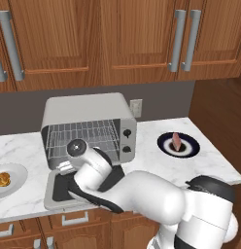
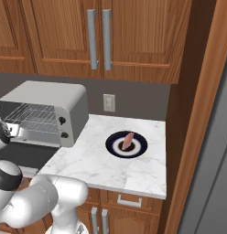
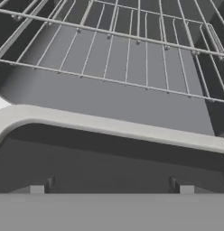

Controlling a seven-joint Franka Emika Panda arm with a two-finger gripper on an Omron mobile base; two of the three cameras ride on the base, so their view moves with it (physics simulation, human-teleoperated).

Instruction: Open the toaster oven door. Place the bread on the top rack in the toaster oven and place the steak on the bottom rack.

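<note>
My gripper [image 3: 109,189] is spread wide with nothing in it, hovering right over the toaster oven door [image 1: 57,192], which is flopped down flat. The toaster oven [image 1: 88,127] shows bare racks. The steak [image 1: 177,141] sits on a dark plate [image 1: 190,148] on the tabletop [image 1: 156,163], the bread [image 1: 2,180] far left.

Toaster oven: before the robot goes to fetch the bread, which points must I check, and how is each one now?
1. Toaster oven door folded down flat: ok.
2. Top rack bare: ok.
3. Bottom rack bare: ok.
4. Gripper open, holding nothing: ok.
5. Bread on its white plate, left of the toaster oven: ok.
6. Steak on the dark plate: ok.
</note>
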